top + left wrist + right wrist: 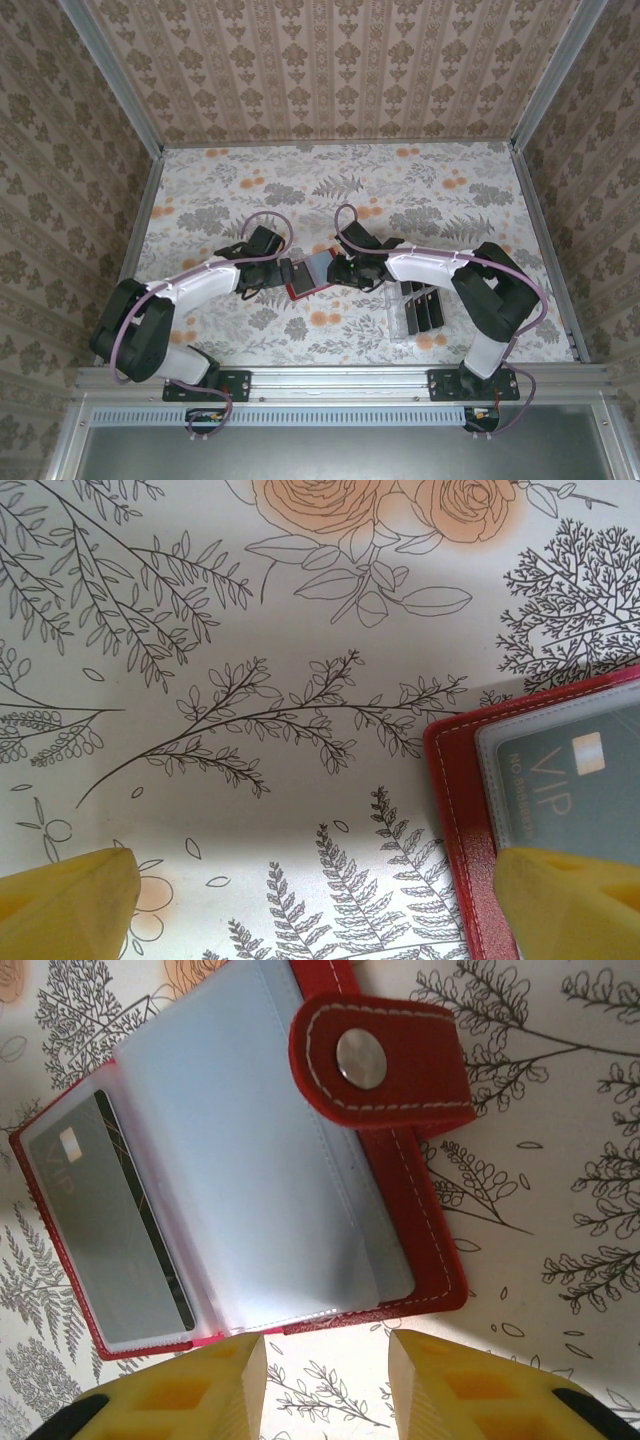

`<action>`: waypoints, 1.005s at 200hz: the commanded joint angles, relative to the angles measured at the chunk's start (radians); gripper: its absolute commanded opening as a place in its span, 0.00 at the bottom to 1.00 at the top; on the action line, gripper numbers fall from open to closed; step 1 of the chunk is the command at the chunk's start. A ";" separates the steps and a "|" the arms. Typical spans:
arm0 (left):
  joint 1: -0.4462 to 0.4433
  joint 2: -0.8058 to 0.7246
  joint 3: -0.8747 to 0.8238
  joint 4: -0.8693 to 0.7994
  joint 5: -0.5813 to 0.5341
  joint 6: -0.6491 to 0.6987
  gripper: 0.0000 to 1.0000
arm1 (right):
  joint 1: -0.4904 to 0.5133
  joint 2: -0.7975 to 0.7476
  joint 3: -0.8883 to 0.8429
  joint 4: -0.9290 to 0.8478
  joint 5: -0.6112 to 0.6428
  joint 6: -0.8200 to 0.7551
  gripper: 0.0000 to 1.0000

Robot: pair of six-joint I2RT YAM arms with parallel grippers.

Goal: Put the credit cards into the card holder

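From above, the open red card holder (300,288) lies on the floral table (300,190) between the left gripper (270,275) and the right gripper (340,272), with black credit cards (420,305) standing in a clear tray (395,318) to its right. The left wrist view has the jaws spread wide and empty, one fingertip (570,905) over the holder's corner, where a VIP card (570,780) sits sleeved. The right wrist view shows jaws partly apart, grasping nothing, at the holder's edge.

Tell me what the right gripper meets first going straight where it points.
Probably the open card holder, its near edge just ahead of the right gripper; depth is hard to judge.
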 commanded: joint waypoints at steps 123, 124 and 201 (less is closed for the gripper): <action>-0.008 0.020 0.010 0.018 -0.014 0.010 1.00 | -0.006 0.048 0.057 0.022 -0.031 0.001 0.31; -0.007 0.020 0.010 0.017 -0.014 0.010 1.00 | -0.006 0.051 0.057 0.021 -0.030 0.001 0.31; -0.009 0.016 0.009 0.016 -0.014 0.011 1.00 | -0.006 0.052 0.067 0.017 -0.030 -0.002 0.10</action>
